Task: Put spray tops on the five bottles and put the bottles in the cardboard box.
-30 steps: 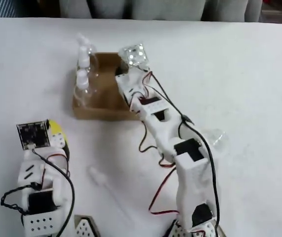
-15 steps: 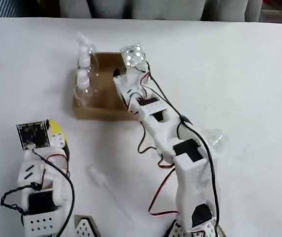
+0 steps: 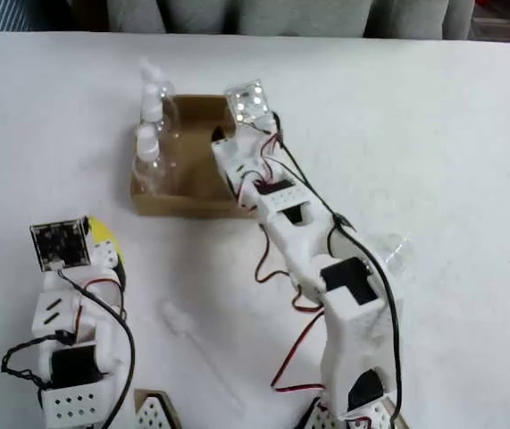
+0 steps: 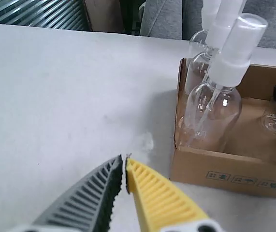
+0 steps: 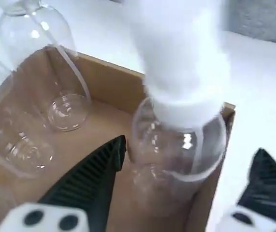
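Observation:
The cardboard box (image 3: 196, 198) sits at the table's middle back. Three clear bottles with white spray tops (image 3: 150, 134) stand along its left side. In the right wrist view a fourth capped bottle (image 5: 176, 145) stands upright in the box (image 5: 113, 82), between the spread fingers of my right gripper (image 5: 191, 146), which is open; one black finger (image 5: 96, 166) is beside the glass, the other well apart. My left gripper (image 4: 125, 164) is shut and empty, low over the bare table, in front of the box (image 4: 225, 164) and to its left. It shows as a yellow tip (image 3: 103, 234) from above.
One clear bottle (image 3: 393, 252) lies on the table to the right, partly behind the right arm. A loose spray top with its thin tube (image 3: 183, 320) lies between the two arm bases. Red and black cables hang off the right arm.
The right arm has shifted slightly to the right over the box. The left arm has kept still.

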Controlling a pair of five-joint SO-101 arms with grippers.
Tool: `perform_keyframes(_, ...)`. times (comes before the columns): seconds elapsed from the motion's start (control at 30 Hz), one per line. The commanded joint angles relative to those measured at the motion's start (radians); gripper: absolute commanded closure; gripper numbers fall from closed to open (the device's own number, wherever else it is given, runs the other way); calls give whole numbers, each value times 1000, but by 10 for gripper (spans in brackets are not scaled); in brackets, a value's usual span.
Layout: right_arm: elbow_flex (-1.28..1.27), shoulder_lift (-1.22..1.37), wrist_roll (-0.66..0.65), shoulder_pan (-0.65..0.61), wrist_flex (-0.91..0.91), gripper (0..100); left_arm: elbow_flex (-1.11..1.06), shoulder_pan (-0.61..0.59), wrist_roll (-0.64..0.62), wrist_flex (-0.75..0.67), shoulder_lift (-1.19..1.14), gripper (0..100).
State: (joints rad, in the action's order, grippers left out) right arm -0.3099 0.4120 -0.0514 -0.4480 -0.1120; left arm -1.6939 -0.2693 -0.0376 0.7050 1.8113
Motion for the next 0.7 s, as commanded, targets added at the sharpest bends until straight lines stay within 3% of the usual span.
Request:
perform_keyframes(0.0, 2, -77, 2, -4, 4, 619, 2, -13, 12, -34, 8, 980)
perform_keyframes(0.33, -17, -157, 5, -1, 4, 619, 2, -13, 12, -38, 8, 980)
perform_keyframes(0.67, -367, -636, -35, 1, 7, 619, 2, -12, 12, -40, 8, 980)
